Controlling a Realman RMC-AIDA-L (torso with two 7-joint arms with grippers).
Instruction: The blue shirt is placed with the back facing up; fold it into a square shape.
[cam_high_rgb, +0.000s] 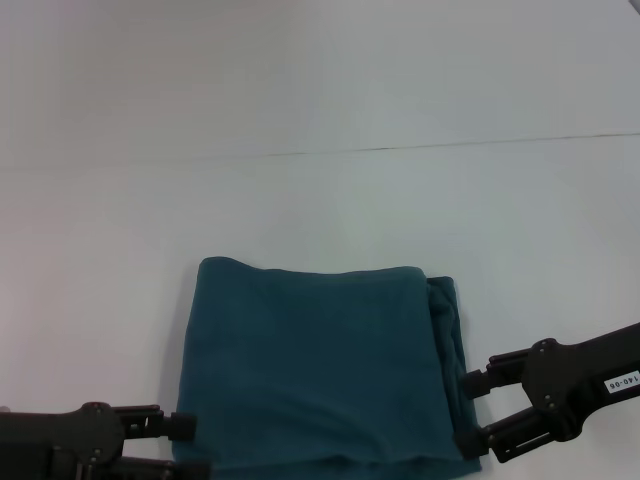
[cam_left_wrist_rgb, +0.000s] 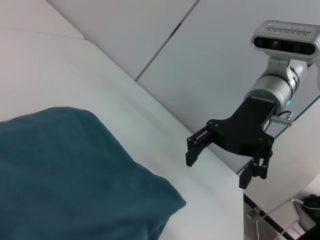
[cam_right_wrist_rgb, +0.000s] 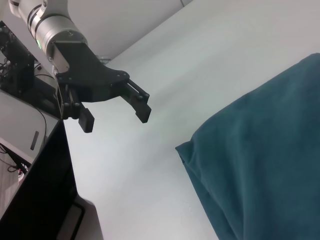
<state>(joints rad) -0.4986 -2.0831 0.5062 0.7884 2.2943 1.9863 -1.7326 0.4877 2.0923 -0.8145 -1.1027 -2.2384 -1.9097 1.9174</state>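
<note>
Folded into a rough square, the blue shirt (cam_high_rgb: 320, 370) lies plain side up on the white table (cam_high_rgb: 320, 200), at its near edge. Just beside the shirt's left near corner sits the left hand (cam_high_rgb: 188, 445), fingers spread and holding nothing. Above the shirt's right edge, near its front corner, the right hand (cam_high_rgb: 468, 413) is likewise open and empty.

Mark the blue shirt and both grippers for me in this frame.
blue shirt (cam_high_rgb: 315, 370): head view, middle of the folded top layer.
left gripper (cam_right_wrist_rgb: 116, 112): right wrist view, midway between its open fingertips.
right gripper (cam_left_wrist_rgb: 217, 165): left wrist view, midway between its open fingertips.
</note>
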